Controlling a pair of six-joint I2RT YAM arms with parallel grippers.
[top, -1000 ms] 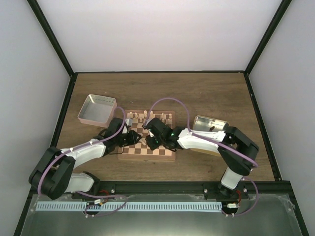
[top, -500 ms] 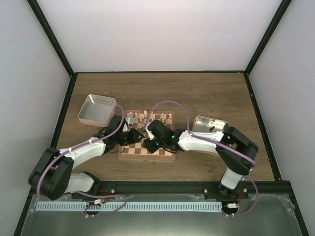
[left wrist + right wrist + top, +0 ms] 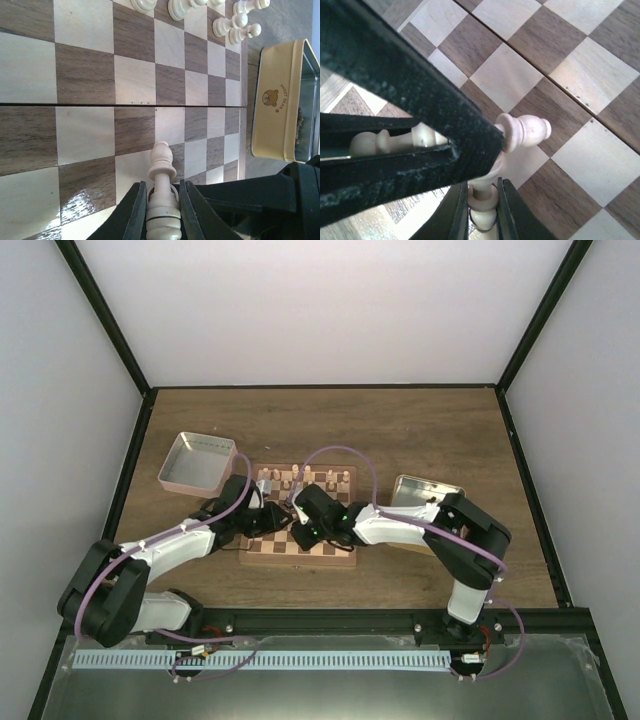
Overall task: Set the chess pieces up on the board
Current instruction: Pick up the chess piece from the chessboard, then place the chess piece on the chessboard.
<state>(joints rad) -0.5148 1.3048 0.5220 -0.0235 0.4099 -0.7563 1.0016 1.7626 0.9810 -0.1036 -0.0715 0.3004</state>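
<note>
Pinching the base suits these light, slick pieces (image 3: 161, 165); over the board (image 3: 135, 80), left claw (image 3: 161, 187) and right claw (image 3: 482, 187) each hold one.

Several chess pieces (image 3: 181, 7) (top edge) are cut off.

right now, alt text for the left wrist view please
The left pincer is shut on a pale chess piece over the checkered board. More pieces stand at the top; a cream tin sits beside the board.

One board (image 3: 300, 560), two tins (image 3: 197, 462) (image 3: 415, 487), two pincers (image 3: 161, 195) (image 3: 482, 200)
</note>
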